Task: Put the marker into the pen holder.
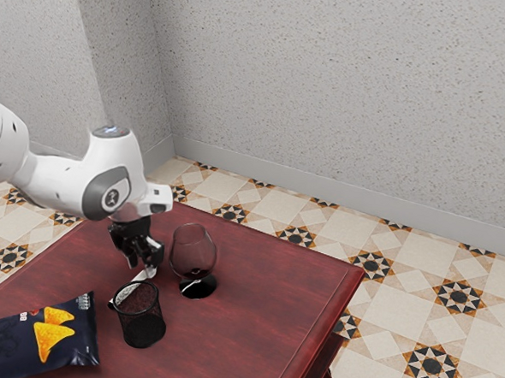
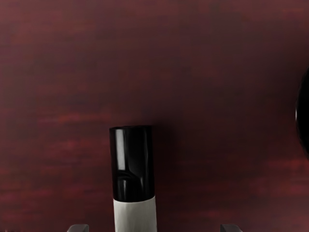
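In the exterior view, the marker (image 1: 148,274) lies on the red table (image 1: 264,284), with the gripper (image 1: 147,260) low over it; the mesh pen holder (image 1: 144,326) stands upright near the marker, on the camera's side of it; the wine glass (image 1: 194,254) stands beside the marker, toward the exterior view's right; the chip bag (image 1: 48,338) lies farther from the marker, toward the exterior view's left; the marker's lower stretch is hard to make out around the holder's rim, and its upper end is hidden at the fingers.

In the wrist view, the fingers (image 2: 78,228) stand wide apart with the marker between them, bare gaps on both sides, so nothing is gripped; the marker's black end shows whole, its white part is cut off; a dark curved edge (image 2: 303,113) well aside from the marker is too cropped to name.
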Robot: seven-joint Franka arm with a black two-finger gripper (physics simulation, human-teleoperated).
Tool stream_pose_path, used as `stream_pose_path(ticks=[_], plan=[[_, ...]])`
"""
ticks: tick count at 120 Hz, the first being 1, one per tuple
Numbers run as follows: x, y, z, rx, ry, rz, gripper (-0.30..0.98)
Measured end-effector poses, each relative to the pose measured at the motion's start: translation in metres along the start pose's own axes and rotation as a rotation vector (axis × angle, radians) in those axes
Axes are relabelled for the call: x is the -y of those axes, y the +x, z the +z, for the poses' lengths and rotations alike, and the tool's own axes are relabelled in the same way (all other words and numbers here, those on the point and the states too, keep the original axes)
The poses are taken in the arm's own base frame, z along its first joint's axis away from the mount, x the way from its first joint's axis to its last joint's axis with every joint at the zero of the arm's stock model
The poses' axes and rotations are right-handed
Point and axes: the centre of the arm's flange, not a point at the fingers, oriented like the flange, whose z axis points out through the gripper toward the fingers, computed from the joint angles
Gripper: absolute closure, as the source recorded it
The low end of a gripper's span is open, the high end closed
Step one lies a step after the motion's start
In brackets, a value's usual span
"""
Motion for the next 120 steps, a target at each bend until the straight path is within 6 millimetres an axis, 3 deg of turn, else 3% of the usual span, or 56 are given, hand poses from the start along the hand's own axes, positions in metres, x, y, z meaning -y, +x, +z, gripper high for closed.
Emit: stream_pose_path(ticks=[48,82,96,120], plan=[[0.001,-0.001,0.017,0.019,-0.001,-0.114,0.46],[0.007,-0.002,0.015,0.016,0.003,-0.163,0.71],[0.007,-0.005,-0.001,0.001,0.009,-0.174,0.75],[0.005,-0.014,-0.06,-0.054,0.02,-0.193,0.78]])
